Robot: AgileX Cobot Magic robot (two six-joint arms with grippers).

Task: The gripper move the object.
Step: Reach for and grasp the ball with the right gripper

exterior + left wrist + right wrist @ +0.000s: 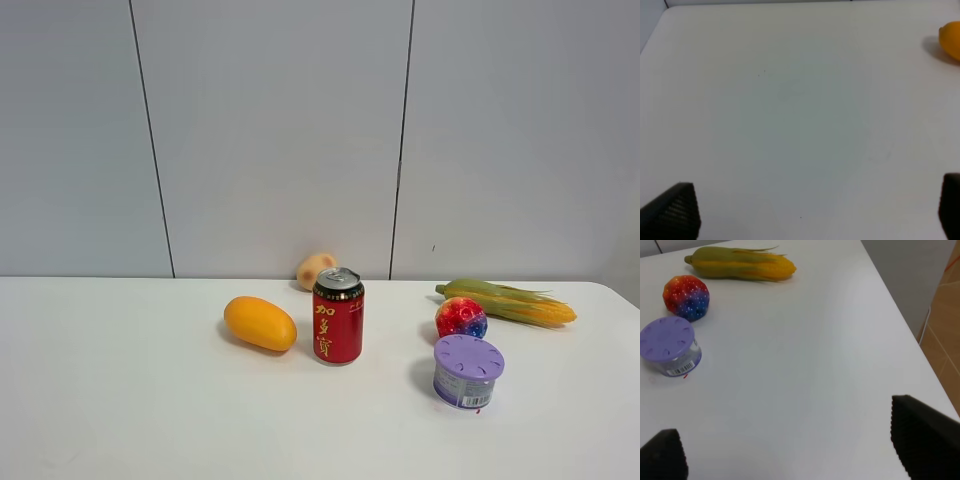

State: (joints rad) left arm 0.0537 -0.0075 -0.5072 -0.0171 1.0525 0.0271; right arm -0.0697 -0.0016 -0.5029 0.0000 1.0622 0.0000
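Note:
The object, a small glossy red and yellow ball-like fruit with a blue patch (461,318), sits on the white table right of the middle; it also shows in the right wrist view (686,297). My right gripper (792,450) is open and empty, well away from the fruit, near the table's right edge. My left gripper (810,210) is open and empty over bare table on the left side. Neither gripper nor arm shows in the exterior high view.
A red can (338,315) stands mid-table with an orange mango (260,323) to its left and a pale peach-coloured fruit (316,269) behind. A corn cob (510,302) lies behind the object, and a purple-lidded jar (467,370) stands just in front of it. The table's right edge (900,315) drops to the floor.

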